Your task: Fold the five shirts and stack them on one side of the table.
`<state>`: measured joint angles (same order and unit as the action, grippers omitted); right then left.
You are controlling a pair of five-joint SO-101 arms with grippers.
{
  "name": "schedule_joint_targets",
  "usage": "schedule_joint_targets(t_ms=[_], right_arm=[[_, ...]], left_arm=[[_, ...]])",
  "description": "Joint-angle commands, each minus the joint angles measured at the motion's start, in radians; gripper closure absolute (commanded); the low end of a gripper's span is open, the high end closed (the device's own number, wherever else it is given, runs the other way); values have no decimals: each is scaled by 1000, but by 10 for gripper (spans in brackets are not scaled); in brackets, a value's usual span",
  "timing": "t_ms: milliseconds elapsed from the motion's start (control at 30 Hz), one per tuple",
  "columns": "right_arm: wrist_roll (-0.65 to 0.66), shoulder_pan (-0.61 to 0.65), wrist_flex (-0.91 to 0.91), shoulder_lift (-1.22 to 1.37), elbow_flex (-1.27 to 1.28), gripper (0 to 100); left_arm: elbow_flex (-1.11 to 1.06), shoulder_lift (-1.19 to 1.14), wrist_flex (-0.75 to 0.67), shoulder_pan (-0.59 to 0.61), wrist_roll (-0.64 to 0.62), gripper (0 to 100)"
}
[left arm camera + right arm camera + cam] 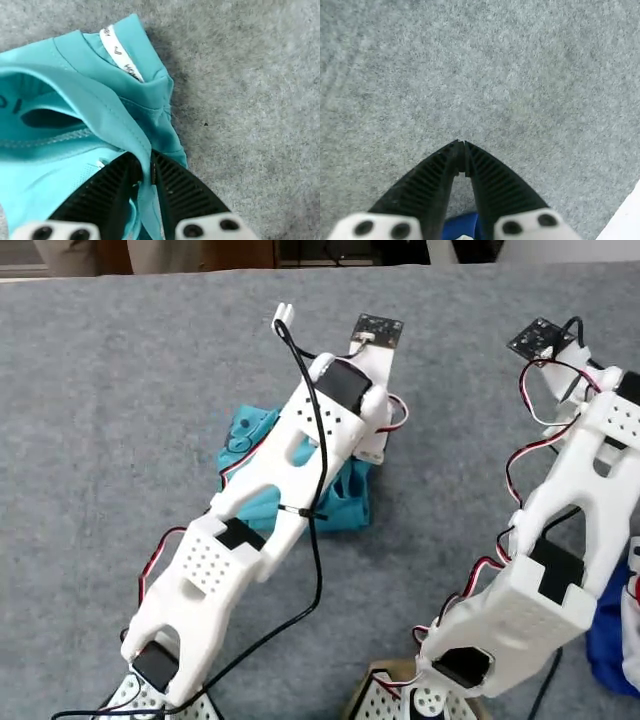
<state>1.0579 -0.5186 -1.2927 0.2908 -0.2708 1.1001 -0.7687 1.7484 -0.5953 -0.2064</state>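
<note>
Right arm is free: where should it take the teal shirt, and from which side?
Probably the collar edge by the white label: a thick hem at the border of the teal shirt, with bare table beside it. Come in from that bare side, clear of the left hand pinching a fold.

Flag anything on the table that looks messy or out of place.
The teal shirt lies bunched in a crumpled heap, neither flat nor folded, and the left gripper pinches one of its folds. A blue garment sits crumpled at the right edge of the high view. Nothing looks damaged.
</note>
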Motion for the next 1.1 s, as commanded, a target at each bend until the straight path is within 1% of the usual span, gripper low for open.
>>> schedule_joint_targets(t_ms=[0, 33, 133, 167, 267, 367, 467, 533, 633, 733, 833, 933, 1067], right_arm=[[15, -1, -2, -7, -54, 993], [15, 5, -5, -7, -53, 993], [15, 24, -5, -7, -35, 993], [15, 31, -5, -7, -28, 993], [15, 45, -3, -7, -22, 993], [15, 48, -5, -7, -22, 993], [0, 64, -29, -7, -30, 993], [-15, 97, -74, -13, -30, 993], [-58, 197, -150, -16, -30, 993], [-114, 300, -178, -18, -31, 993], [-137, 432, -227, -18, -33, 993], [-143, 555, -275, -18, -77, 993], [-180, 687, -347, -12, -211, 993]], left_arm=[[41, 5, 9, -11, -2, 961], [41, 5, 9, -9, -2, 929], [43, 15, 9, -3, -9, 782], [49, 15, 9, -3, -15, 772], [49, 16, 9, 0, -17, 773], [52, 21, 9, 38, -20, 776], [52, 51, 9, 129, -21, 798], [48, 58, 9, 207, -15, 862], [48, 59, 9, 334, -14, 975], [15, 58, 9, 437, -12, 977], [-44, 58, 9, 500, -12, 981], [-117, 58, 9, 534, 12, 981], [-183, 58, -6, 557, 44, 981]])
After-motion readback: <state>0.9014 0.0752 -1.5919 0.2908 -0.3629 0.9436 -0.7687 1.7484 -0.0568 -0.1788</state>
